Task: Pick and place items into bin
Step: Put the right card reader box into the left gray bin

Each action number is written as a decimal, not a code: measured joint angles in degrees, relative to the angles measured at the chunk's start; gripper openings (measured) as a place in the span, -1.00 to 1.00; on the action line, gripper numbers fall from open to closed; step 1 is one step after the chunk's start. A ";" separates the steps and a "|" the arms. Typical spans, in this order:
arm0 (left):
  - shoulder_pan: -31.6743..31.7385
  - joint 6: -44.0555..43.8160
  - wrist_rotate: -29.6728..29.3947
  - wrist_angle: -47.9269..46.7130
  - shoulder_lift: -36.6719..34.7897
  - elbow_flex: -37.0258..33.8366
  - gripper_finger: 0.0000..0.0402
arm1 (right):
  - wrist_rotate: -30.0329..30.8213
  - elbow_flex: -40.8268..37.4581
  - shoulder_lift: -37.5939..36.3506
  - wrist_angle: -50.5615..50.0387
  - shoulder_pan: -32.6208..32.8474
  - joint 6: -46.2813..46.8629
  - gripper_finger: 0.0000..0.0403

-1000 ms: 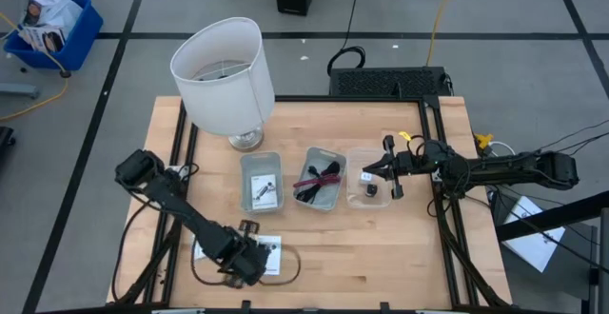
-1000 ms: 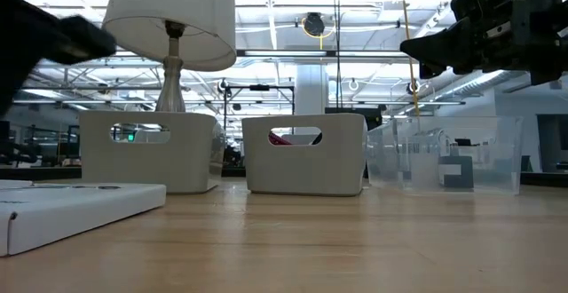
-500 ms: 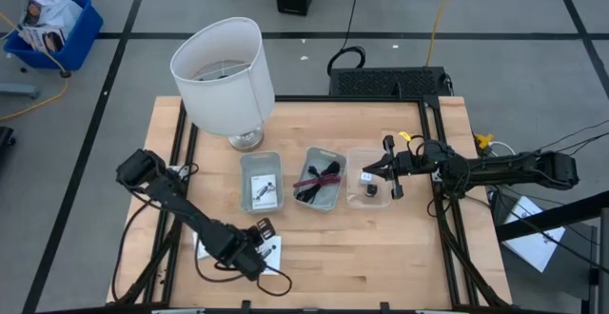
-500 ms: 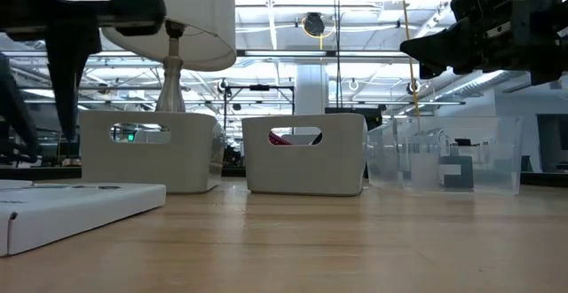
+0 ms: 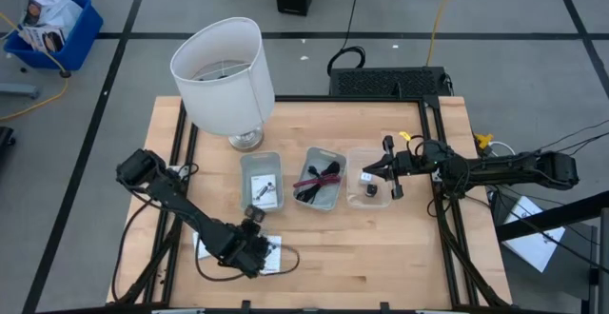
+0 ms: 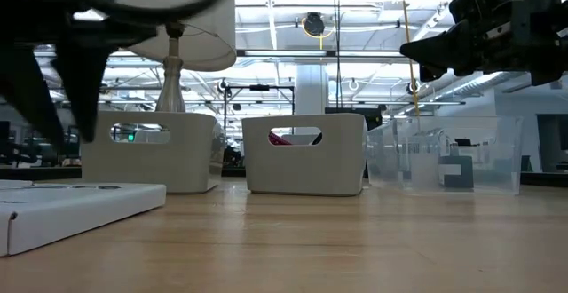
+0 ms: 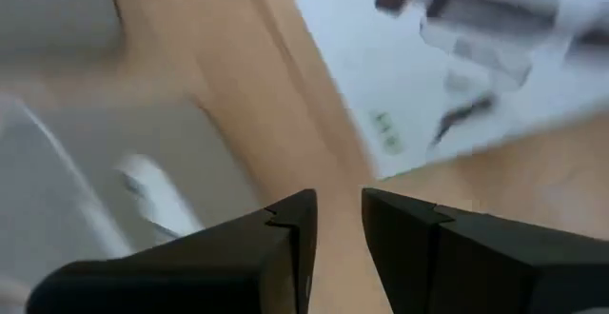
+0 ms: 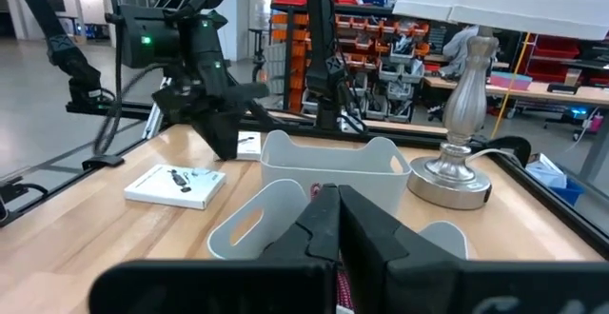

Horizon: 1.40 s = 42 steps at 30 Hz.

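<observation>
Left gripper (image 5: 255,221): above table front, between the loose packet and left bin; fingers nearly together, narrow gap, nothing between them.
Packet (image 5: 268,252): flat on table, beside left gripper.
Left bin (image 5: 261,182): packet inside.
Middle bin (image 5: 320,179): cables (image 5: 318,178) inside.
Clear bin (image 5: 368,178): small items.
Right gripper (image 5: 384,168): over clear bin, fingers closed, empty.
</observation>
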 joint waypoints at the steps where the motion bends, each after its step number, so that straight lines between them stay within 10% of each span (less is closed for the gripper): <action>1: 0.02 -7.06 1.98 0.28 0.00 0.04 -0.54 | 0.00 0.00 0.00 -0.09 0.02 0.00 -1.00; 14: -0.95 -81.69 17.49 13.35 0.13 -0.44 -0.54 | 0.00 0.00 0.00 -0.63 0.02 -0.26 -1.00; 22: -1.35 -95.86 7.96 16.84 0.13 -0.44 -0.54 | 0.00 0.00 0.00 -0.11 0.02 -0.82 -1.00; 35: -1.37 -101.53 10.82 9.77 0.15 -0.44 -0.53 | -0.02 -0.01 0.00 0.68 0.01 -3.69 -1.00; 42: -1.18 -101.38 14.24 6.90 0.18 -0.46 -0.10 | -0.02 -0.01 0.00 0.46 0.02 -3.12 -1.00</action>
